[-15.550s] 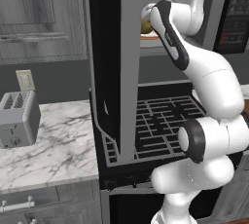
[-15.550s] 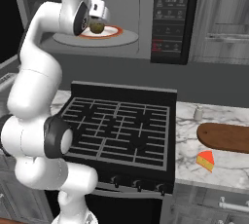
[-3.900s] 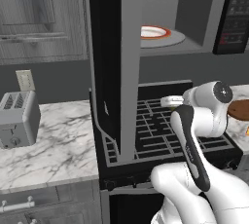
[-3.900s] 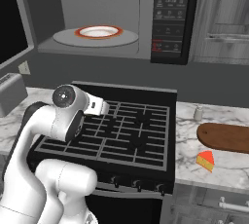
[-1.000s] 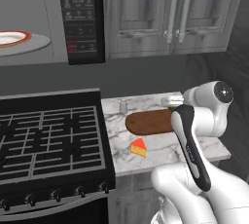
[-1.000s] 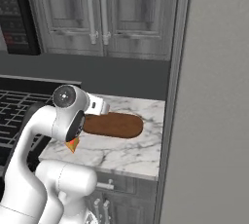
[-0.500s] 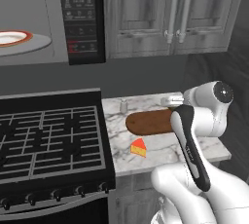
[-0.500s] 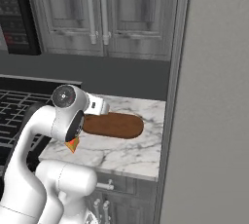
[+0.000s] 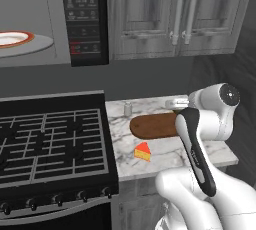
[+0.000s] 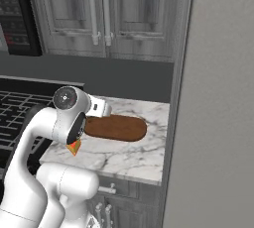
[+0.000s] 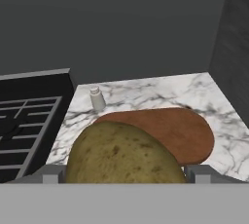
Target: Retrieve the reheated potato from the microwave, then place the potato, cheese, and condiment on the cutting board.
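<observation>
Potato (image 11: 121, 154) sits low centre in hand view, pinched in gripper (image 11: 124, 174) w/ a grey pad at each side. Just past it, mid-frame: cutting board (image 11: 172, 133) flat on marble counter (image 11: 151, 91). Cheese (image 9: 142, 151) lies on counter in front of board, centre of left base view. Condiment (image 11: 97, 99) stands upright, upper left of board, apart from it. Stove (image 9: 50, 144) at left. Far upper left: microwave (image 9: 87, 19), open, w/ plate (image 9: 15, 39) inside.
</observation>
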{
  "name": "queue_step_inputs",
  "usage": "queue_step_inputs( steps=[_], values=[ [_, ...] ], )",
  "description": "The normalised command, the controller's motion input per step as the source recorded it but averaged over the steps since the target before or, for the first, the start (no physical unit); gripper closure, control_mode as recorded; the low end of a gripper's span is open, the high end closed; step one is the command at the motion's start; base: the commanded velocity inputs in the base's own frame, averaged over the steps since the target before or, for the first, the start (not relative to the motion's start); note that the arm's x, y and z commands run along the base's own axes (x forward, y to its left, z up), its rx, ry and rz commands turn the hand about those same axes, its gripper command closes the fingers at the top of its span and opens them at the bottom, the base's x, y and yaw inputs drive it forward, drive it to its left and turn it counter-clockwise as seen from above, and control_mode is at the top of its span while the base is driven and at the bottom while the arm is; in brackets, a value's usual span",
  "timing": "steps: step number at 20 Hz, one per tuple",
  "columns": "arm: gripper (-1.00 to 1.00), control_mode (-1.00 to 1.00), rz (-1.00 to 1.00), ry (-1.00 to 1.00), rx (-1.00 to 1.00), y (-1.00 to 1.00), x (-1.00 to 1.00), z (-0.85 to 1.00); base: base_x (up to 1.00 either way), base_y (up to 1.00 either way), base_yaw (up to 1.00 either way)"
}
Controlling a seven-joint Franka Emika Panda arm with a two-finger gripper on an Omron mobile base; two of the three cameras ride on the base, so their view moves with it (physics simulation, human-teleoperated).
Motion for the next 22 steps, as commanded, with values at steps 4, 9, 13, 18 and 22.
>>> queue_step_inputs(
  steps=[4,9,13,18,22],
  values=[
    [1.0,1.0,0.0,0.0,0.0,0.0,0.0,0.0,0.54,0.0,-0.02],
    [1.0,1.0,0.0,0.0,0.0,0.0,0.0,0.0,0.0,0.0,0.0],
    [1.0,1.0,0.0,0.0,0.0,0.0,0.0,0.0,0.0,0.0,0.0],
    [1.0,1.0,0.0,0.0,0.0,0.0,0.0,0.0,0.0,0.0,0.0],
    [1.0,-1.0,0.0,0.0,0.0,0.0,0.0,0.0,0.0,0.0,0.0]
  ],
)
